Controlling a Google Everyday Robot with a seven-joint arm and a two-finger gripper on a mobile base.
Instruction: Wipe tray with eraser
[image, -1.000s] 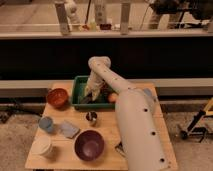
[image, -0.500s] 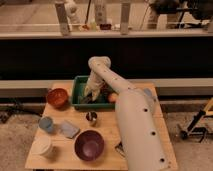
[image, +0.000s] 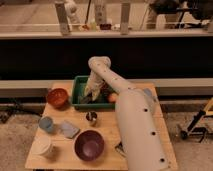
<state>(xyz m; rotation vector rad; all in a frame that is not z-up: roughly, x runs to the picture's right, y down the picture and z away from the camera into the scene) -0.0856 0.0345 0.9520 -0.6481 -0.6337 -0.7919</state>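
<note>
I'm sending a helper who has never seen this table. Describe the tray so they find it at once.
Start at the wooden table and look along its far edge, about the middle. The tray sits there, just right of the orange-red bowl, with the gripper reaching down into it. It is the only green, rectangular, raised-sided container; its neighbours are round bowls.

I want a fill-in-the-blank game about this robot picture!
1. The tool reaches down into the green ____.
2. The orange-red bowl sits on the table, to the ____ of the tray as the picture shows it.
3. The bowl nearest the front edge of the table is ____.

Missing words: tray; left; purple
</note>
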